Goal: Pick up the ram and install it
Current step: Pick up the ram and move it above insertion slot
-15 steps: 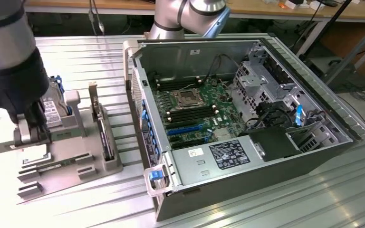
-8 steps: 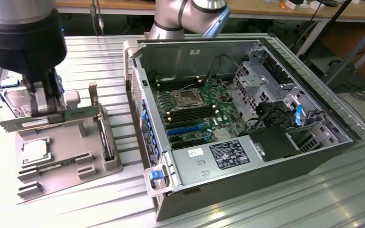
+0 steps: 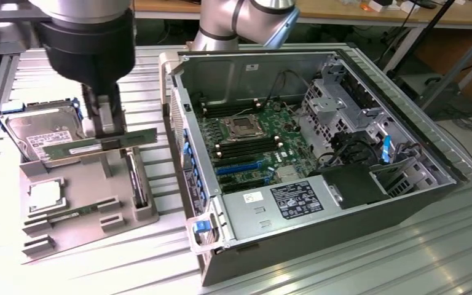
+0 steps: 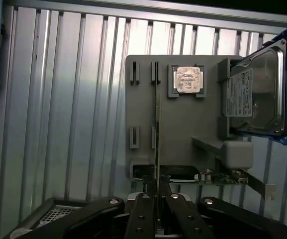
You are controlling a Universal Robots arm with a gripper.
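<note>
The claw was shut tight on the ram.
The long green stick hung level over the gray tray, just in front of the hard drive, beside the open computer case on the table.

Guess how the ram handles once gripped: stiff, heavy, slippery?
Probably stiff: the ram juts straight both sides of the end effector without sagging. Likely light, since it looks thin edge-on. Gripped mid-length only, it might pivot if bumped.
</note>
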